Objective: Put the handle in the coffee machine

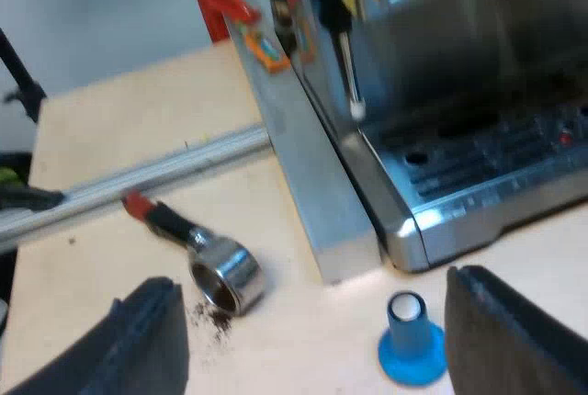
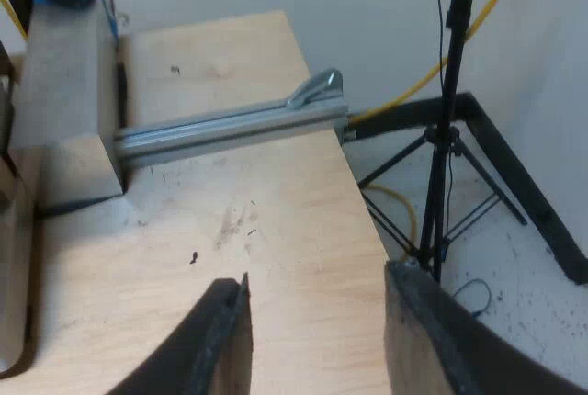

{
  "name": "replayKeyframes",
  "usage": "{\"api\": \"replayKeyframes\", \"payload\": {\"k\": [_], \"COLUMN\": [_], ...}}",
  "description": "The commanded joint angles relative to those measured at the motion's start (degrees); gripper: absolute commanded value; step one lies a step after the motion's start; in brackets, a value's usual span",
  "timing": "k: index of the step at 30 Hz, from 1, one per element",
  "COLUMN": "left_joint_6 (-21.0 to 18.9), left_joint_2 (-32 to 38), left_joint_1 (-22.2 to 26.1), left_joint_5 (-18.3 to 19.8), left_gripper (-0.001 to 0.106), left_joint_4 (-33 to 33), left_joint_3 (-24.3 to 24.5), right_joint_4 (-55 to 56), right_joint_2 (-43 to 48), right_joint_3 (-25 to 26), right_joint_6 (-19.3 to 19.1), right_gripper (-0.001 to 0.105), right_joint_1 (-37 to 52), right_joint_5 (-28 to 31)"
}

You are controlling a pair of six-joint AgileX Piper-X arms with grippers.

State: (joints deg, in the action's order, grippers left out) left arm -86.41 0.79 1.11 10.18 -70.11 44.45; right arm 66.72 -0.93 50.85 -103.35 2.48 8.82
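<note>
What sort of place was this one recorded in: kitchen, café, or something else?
Probably a lab or workshop bench, not a kitchen: a plain wooden table with an aluminium rail running across it, a tripod standing beside it, and an espresso machine on top.

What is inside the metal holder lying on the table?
The metal holder lies on its side, its mouth dark, with what look like coffee grounds spilled on the table beside it. Whether any lie inside is hidden in shadow.

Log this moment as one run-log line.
holder loose on table, not in machine | blue tamper upright nearby | left tool open above them | right tool open over table
</note>
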Motion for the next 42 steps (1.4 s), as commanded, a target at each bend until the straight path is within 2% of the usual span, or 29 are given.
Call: {"api": "replayKeyframes", "payload": {"k": [1,2,3,5,13,20,23,24,26,27,28,29,31,35,38,42], "left_joint_6": [-0.77,-0.77,-0.77,-0.93,-0.93,-0.93,-3.19,-4.53,-10.31,-11.38,-11.93,-11.82,-11.06,-11.07,-11.07,-11.07], "left_joint_2": [5.50,5.87,5.89,5.99,5.99,5.99,5.99,5.99,6.37,6.42,6.63,6.86,7.81,8.12,8.12,8.12], "left_joint_1": [-0.27,-0.27,-0.27,-0.27,-0.27,-0.27,-0.27,-0.27,-0.27,-0.27,-0.27,-0.27,-0.27,-0.27,-0.27,-0.27], "left_joint_5": [-0.60,-0.60,-0.60,-0.50,-0.50,-0.50,-0.50,-0.50,-0.50,-0.50,-0.50,-0.50,-0.50,-0.50,-0.50,-0.50], "left_gripper": [0.061,0.061,0.061,0.061,0.061,0.061,0.061,0.061,0.061,0.061,0.061,0.061,0.061,0.060,0.057,0.056], "left_joint_4": [-3.37,-5.25,-6.14,-8.98,-8.03,-2.72,-1.48,-1.61,-2.33,-2.48,-2.48,-2.48,-2.48,-3.37,-3.33,-2.67], "left_joint_3": [0.05,0.05,0.05,-0.07,-0.24,-0.24,-0.24,-0.24,-0.24,-0.24,-0.24,-0.24,-0.24,-0.03,-0.03,-1.14], "right_joint_4": [1.18,2.66,7.53,8.05,4.76,2.54,2.54,2.54,2.54,2.54,2.54,2.54,2.49,2.49,2.49,1.76], "right_joint_2": [1.55,4.58,3.67,4.15,4.08,4.08,4.08,4.08,4.08,4.08,4.08,4.08,4.08,4.08,4.08,4.08], "right_joint_3": [-0.21,-0.40,0.87,0.22,-1.95,-2.25,-2.25,-2.25,-2.25,-2.25,-2.25,-2.25,-2.25,-2.25,-2.25,-2.53], "right_joint_6": [0.43,1.87,4.36,5.49,5.48,5.48,5.26,4.96,-0.43,-2.71,-6.73,-8.09,-8.09,-9.35,-11.36,-11.43], "right_gripper": [0.037,0.037,0.037,0.037,0.037,0.037,0.037,0.037,0.037,0.037,0.037,0.037,0.037,0.038,0.038,0.038], "right_joint_1": [0.11,0.11,-0.01,-0.01,-0.01,-0.01,-0.01,-0.01,-0.01,-0.01,-0.01,-0.01,-0.01,-0.01,-0.01,-0.01], "right_joint_5": [0.37,0.33,3.47,5.39,5.96,5.96,5.96,5.96,5.76,5.73,5.48,5.34,4.52,-1.81,-3.36,-3.57]}}
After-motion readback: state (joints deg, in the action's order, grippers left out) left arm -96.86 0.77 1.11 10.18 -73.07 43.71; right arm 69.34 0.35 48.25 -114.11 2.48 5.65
